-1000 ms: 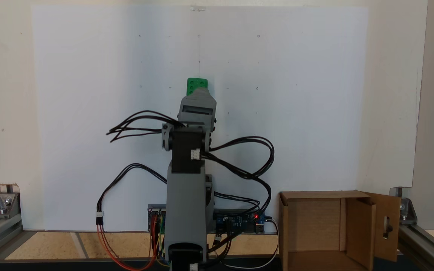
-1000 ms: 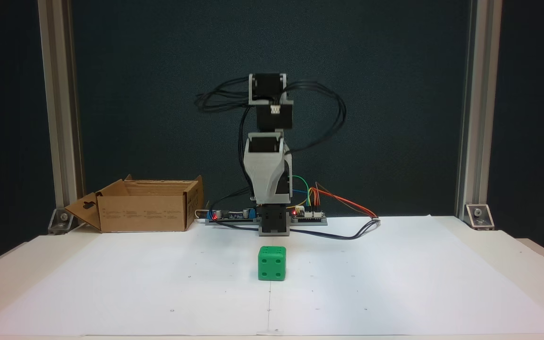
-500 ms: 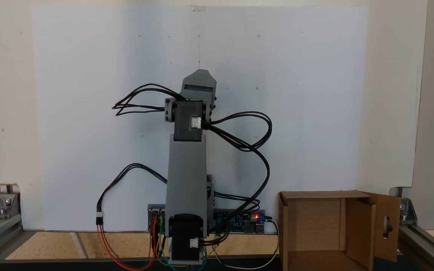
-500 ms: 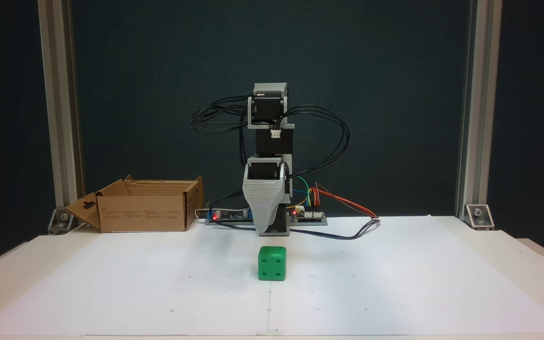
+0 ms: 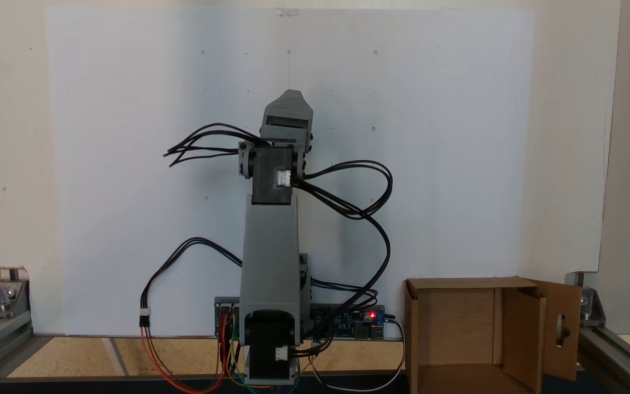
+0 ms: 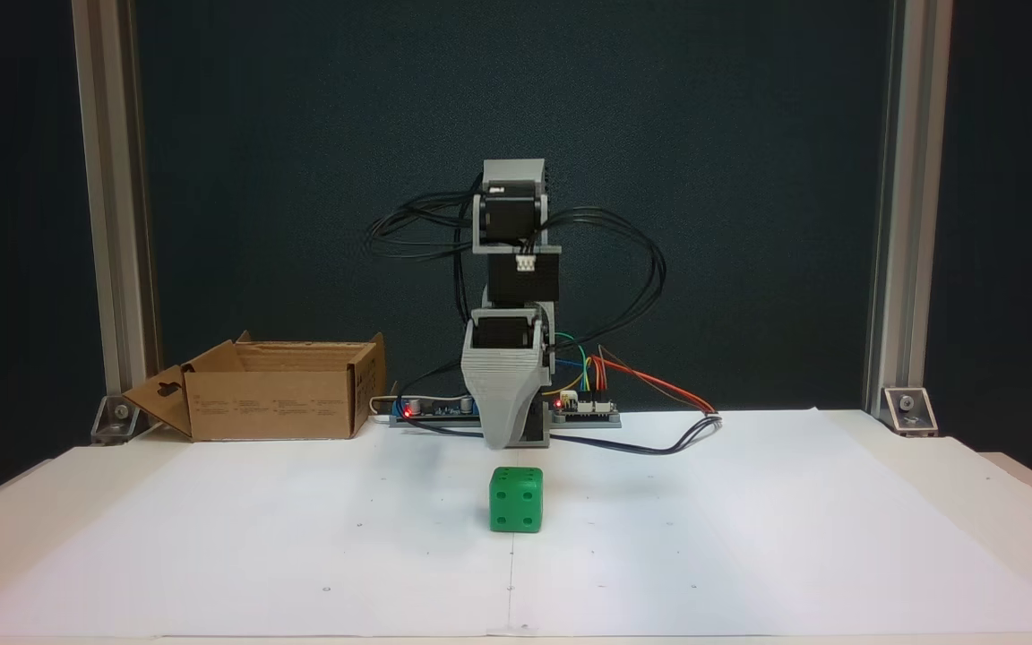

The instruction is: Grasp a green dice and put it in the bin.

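The green dice sits on the white sheet in front of the arm, with pip holes on the faces that show. My grey gripper points down just behind and a little above it, apart from it. Seen from above in a fixed view, the gripper covers the dice. One jaw hides the other, so I cannot see the gap. The bin, an open brown cardboard box, stands at the back left; in a fixed view the bin is at the lower right, its slotted flap swung out.
Black cables loop out on both sides of the arm. Circuit boards with coloured wires lie at the arm's base. Aluminium posts stand at the table's back corners. The white paper sheet spreads widely around the dice.
The arm has stretched forward and the gripper has dropped lower, toward the dice. From above, the gripper now covers the dice that showed a second ago. Dice and bin have not moved.
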